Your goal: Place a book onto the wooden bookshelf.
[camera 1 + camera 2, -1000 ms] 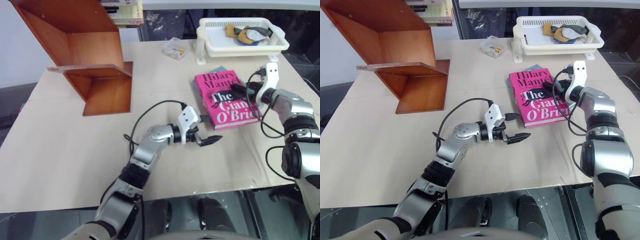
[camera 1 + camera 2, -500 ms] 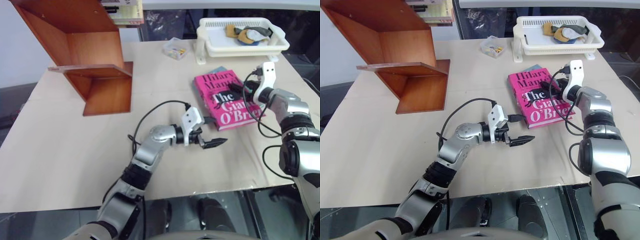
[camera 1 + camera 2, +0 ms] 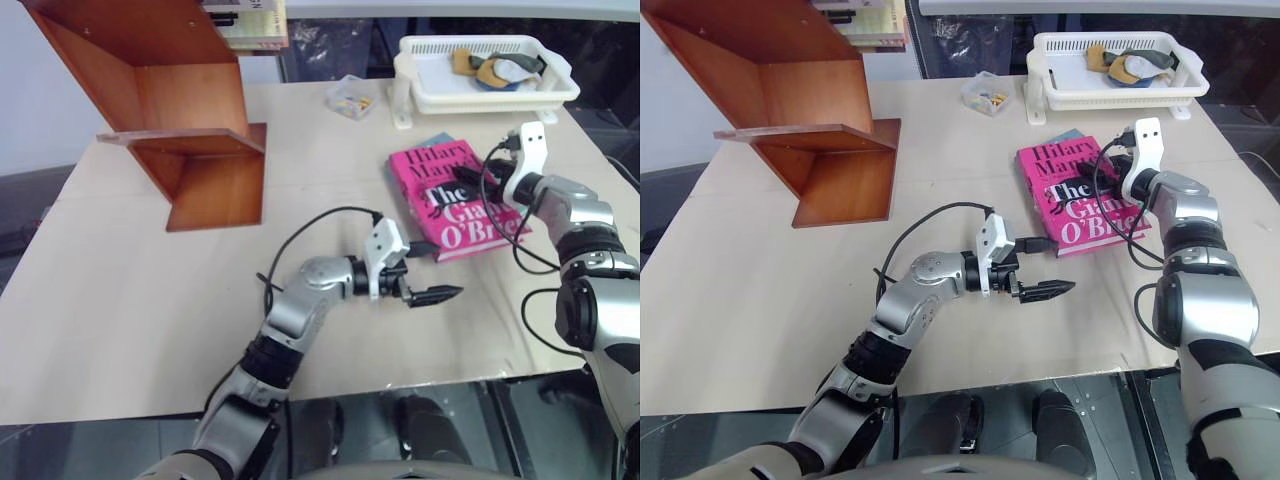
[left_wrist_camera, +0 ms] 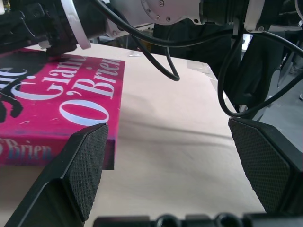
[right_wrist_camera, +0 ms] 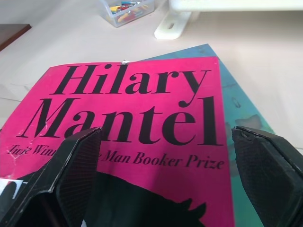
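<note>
Glossy pink book (image 3: 452, 200); smooth reddish wood bookshelf (image 3: 180, 110).

Both arms are brushed silver metal shells with black joint sections in between, kinda chunky at the elbows. Each wrist has a white plastic camera bracket with a couple of small screw holes, and thin black cables loop loosely off it. The left gripper (image 3: 428, 293) and right gripper (image 3: 470, 176) have black fingers, with pads (image 4: 86, 163) in a fine cross-hatched grip texture.
</note>
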Controlling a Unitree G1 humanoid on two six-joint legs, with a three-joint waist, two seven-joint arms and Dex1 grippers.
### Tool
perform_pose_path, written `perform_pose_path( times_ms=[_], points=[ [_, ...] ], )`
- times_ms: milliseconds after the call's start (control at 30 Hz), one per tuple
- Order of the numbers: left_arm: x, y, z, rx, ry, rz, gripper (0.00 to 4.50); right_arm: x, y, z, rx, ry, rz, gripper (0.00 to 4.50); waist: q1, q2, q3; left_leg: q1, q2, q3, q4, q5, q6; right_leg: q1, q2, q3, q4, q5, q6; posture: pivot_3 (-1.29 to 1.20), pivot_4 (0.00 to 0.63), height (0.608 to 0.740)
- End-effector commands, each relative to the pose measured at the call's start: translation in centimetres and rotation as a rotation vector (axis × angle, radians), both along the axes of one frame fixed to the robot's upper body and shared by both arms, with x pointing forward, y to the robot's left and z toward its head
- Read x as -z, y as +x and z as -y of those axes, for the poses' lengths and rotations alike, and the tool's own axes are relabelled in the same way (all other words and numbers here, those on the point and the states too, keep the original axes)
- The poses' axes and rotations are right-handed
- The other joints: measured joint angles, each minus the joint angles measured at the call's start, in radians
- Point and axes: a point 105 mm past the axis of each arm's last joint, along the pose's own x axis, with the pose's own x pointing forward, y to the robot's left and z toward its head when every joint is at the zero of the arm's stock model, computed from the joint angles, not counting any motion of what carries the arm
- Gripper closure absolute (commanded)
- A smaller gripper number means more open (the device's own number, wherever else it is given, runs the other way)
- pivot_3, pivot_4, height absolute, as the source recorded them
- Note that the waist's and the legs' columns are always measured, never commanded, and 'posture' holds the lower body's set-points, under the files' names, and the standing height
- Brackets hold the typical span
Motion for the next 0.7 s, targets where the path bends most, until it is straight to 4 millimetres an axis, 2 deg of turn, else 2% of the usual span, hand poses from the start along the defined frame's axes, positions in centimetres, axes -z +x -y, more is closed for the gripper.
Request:
perform_pose_path(
  times_ms=[33,233,333,500,600,700],
  points=[
    [-1.9,0.0,-0.2,-0.003,-0.06,0.037,0.01,-2.7,0.4,0.3,0.017,0.011,0.096,0.03,0.0,0.0,0.0,0.0,0.0,0.0,0.0,0.0,0.0,0.0,0.0,0.0,0.0,0.0,0.0,0.0,0.15,0.74],
    [-2.2,0.1,-1.4,-0.016,-0.068,0.034,0.01,-4.4,0.2,1.0,0.02,0.019,0.169,0.03,-0.001,0.0,0.0,0.0,0.0,0.0,0.0,0.0,0.0,0.0,0.0,0.0,0.0,0.0,0.0,0.0,0.15,0.74],
    [-2.1,0.3,-2.3,-0.041,-0.052,0.038,0.01,-5.3,-0.4,1.3,-0.032,0.006,0.207,0.03,0.0,0.0,0.0,0.0,0.0,0.0,0.0,0.0,0.0,0.0,0.0,0.0,0.0,0.0,0.0,0.0,0.15,0.74],
    [-2.3,1.2,-4.0,-0.114,-0.041,0.044,0.01,-5.6,-3.9,0.9,-0.208,-0.135,0.267,0.03,0.008,0.001,0.0,-0.001,0.0,-0.001,-0.001,0.0,0.0,0.0,0.0,-0.001,-0.001,0.0,0.0,0.0,0.15,0.74],
    [-2.4,1.7,-4.8,-0.142,-0.032,0.051,0.01,-5.4,-5.5,0.9,-0.209,-0.161,0.263,0.03,0.004,0.001,0.0,-0.001,0.0,-0.001,-0.001,0.0,0.0,0.0,-0.001,-0.001,-0.001,0.0,0.0,0.0,0.15,0.74],
    [-2.5,2.5,-5.9,-0.181,-0.02,0.062,0.01,-4.6,-8.2,1.0,-0.256,-0.181,0.225,0.03,0.005,0.001,0.0,-0.001,0.0,-0.001,-0.001,0.0,0.0,-0.001,-0.002,-0.001,-0.001,0.0,0.0,0.0,0.15,0.74]
  ],
)
